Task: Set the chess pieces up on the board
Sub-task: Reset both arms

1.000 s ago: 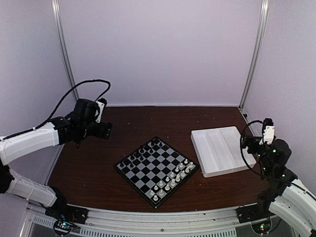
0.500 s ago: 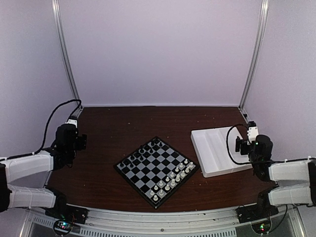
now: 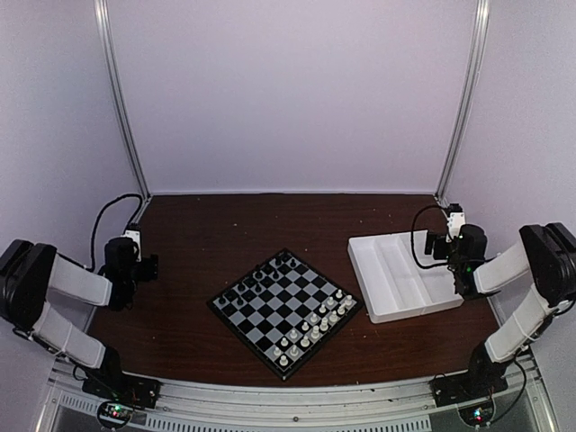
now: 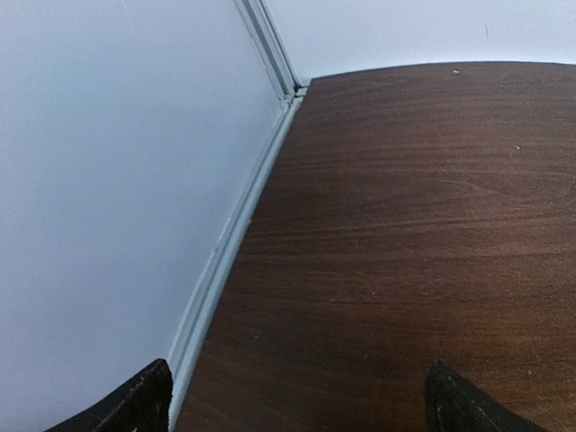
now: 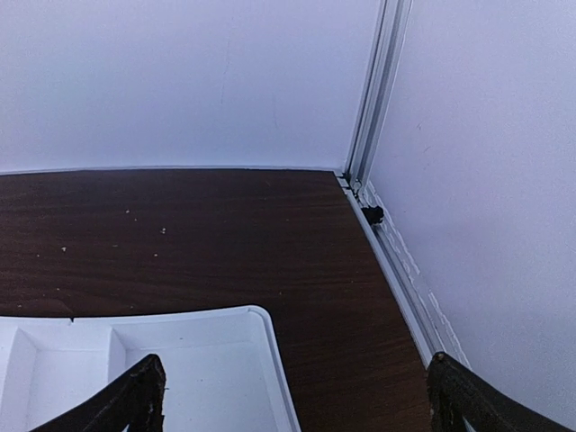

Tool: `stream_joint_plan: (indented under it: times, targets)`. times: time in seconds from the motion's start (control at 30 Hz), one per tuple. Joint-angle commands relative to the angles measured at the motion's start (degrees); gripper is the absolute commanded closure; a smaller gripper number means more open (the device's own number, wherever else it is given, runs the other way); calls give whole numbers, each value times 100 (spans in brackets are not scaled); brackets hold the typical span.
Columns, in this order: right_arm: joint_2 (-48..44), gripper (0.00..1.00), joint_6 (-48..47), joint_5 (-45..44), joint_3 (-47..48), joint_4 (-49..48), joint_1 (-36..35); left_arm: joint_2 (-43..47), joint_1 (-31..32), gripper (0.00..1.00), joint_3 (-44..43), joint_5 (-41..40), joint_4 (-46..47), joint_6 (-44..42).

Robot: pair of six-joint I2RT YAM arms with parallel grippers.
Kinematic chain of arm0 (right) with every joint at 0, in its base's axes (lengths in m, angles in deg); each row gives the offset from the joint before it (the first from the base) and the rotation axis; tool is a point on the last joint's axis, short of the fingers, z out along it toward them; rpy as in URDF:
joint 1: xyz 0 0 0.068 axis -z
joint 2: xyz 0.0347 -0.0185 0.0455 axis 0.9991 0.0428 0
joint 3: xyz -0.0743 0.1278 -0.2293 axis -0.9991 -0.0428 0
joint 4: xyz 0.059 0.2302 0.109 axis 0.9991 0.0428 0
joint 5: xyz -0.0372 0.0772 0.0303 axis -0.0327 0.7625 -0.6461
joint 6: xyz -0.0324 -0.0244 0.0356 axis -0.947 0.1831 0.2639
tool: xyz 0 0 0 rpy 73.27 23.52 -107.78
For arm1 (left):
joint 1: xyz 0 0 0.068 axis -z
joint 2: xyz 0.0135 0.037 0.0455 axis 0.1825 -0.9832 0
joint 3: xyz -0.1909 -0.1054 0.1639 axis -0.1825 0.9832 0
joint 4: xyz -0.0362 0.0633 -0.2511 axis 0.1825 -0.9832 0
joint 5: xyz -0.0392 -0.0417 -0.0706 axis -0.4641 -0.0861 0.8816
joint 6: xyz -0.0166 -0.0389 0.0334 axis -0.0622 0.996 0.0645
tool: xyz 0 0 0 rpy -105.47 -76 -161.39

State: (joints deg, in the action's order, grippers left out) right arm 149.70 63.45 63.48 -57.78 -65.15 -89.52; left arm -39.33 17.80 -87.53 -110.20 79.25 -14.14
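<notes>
The board [image 3: 284, 311] lies at the table's middle, turned like a diamond. Black chess pieces [image 3: 259, 278] stand along its upper-left side, white chessmen [image 3: 315, 326] along its lower-right side. My left gripper [image 3: 127, 258] sits low at the table's left edge, far from the board. In the left wrist view it [image 4: 301, 416] is open and empty over bare wood. My right gripper [image 3: 454, 241] is at the right edge beside the white tray [image 3: 393, 300]. In the right wrist view it [image 5: 301, 409] is open and empty, over the tray's far right corner [image 5: 261, 333].
The white compartment tray stands right of the board, and its compartments look empty. Enclosure walls and metal posts [image 3: 121, 108] close in the back and sides. A wall rail [image 4: 225, 261] runs close to the left gripper, and another [image 5: 405, 279] runs close to the right gripper.
Both arms have swung more upright at the table's sides. The left gripper dropped from above the left table area; the right swung up beside the tray.
</notes>
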Motion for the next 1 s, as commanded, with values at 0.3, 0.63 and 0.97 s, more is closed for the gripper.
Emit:
stream_joint_plan:
  times: [0.3, 0.63, 0.97]
  targets:
    - [-29, 0, 15, 153, 28, 192, 22, -1203, -562, 3, -402, 2660, 1255, 67]
    - [-28, 0, 17, 158, 28, 194, 16, -1203, -562, 2, -383, 2638, 1329, 59]
    - [-29, 0, 8, 154, 28, 194, 21, -1204, -562, 2, -374, 2626, 1346, 67]
